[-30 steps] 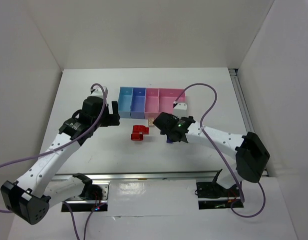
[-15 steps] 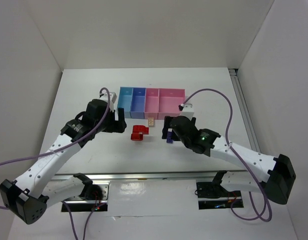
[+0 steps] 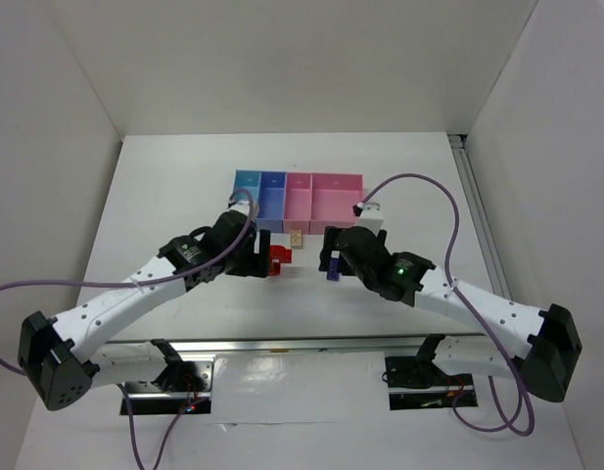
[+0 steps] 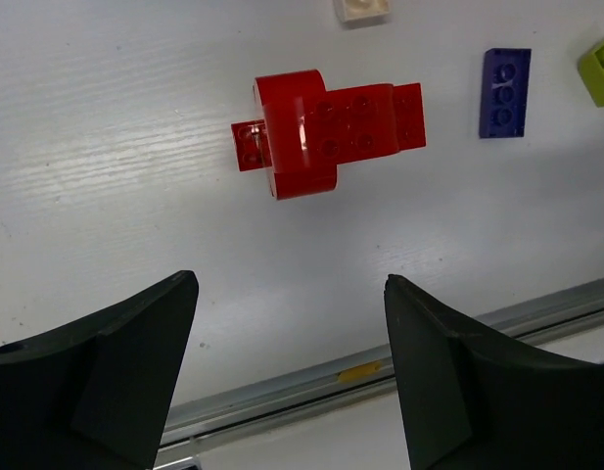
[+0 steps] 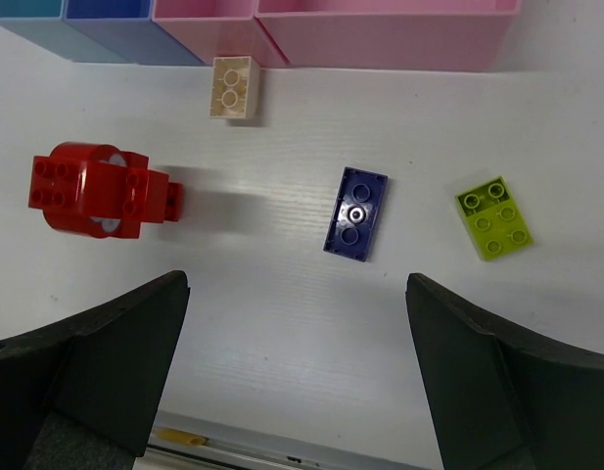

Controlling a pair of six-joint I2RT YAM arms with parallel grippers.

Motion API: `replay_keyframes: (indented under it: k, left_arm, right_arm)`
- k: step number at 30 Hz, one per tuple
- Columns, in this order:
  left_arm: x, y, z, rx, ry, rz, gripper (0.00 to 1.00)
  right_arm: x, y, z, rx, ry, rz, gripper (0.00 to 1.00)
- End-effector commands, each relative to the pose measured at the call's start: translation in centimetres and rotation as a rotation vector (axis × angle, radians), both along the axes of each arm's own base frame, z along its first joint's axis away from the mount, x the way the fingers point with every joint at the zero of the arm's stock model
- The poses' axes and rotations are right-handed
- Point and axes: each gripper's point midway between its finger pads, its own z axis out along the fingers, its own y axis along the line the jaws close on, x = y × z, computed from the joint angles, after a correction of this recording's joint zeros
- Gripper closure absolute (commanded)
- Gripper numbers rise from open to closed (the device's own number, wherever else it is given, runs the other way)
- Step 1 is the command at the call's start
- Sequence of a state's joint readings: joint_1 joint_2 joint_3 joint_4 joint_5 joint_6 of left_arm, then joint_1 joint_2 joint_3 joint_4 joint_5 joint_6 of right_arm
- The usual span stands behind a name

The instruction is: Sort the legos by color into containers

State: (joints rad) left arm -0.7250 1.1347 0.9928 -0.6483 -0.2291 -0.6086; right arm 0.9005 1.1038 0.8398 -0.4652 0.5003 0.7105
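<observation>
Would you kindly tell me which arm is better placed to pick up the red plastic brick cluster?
Left, probably: the open left pincer frames the red plastic brick cluster between its fingers, while the right pincer is centred on the dark blue-purple brick.

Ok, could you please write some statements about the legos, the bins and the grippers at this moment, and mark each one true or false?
1. The left gripper and the right gripper are both open and empty. True.
2. The blue brick lies inside a bin. False: it lies on the table.
3. The tan brick lies on the table just outside the pink bins. True.
4. The green brick is stacked on the red legos. False: it lies alone, on the far side of the blue brick from them.
5. The red legos sit together in one clump. True.
</observation>
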Motion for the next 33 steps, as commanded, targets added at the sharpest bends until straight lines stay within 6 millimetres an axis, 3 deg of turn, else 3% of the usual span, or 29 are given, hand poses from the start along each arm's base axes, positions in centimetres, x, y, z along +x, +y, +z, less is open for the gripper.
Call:
replay_keyframes:
  k: [1, 6, 14, 15, 20, 24, 33]
  left_arm:
    - [1.0, -0.6, -1.1, 0.003, -0.005, 0.097, 0.12]
    - [1.4, -1.6, -1.9, 0.015, -0.032, 0.128, 0.14]
    - [1.4, -2.0, -5.3, 0.023, -0.038, 0.102, 0.19]
    - [1.5, -1.8, -5.1, 0.017, -0.055, 0.11, 0.2]
    - [2.1, -1.6, -5.2, 0.008, -0.105, 0.114, 0.22]
    - [2.5, -2.8, -5.0, -0.021, -0.136, 0.083, 0.22]
    - [3.4, -2.7, -7.1, -0.001, -0.183, 0.131, 0.26]
  right_arm:
    - [1.2, 0.3, 1.8, 0.041, -0.037, -0.035, 0.01]
    - [1.5, -0.4, 2.1, 0.056, -0.043, -0.046, 0.01]
    - [1.9, -0.4, 2.0, 0.135, -0.041, -0.031, 0.01]
    - [1.7, -0.6, 1.3, 0.124, -0.031, -0.032, 0.01]
    - [2.0, -0.8, 1.9, 0.175, -0.047, -0.03, 0.01]
    - [2.1, -0.6, 1.4, 0.177, -0.03, -0.021, 0.01]
    - [2.0, -0.3, 0.9, 0.175, -0.018, -0.012, 0.01]
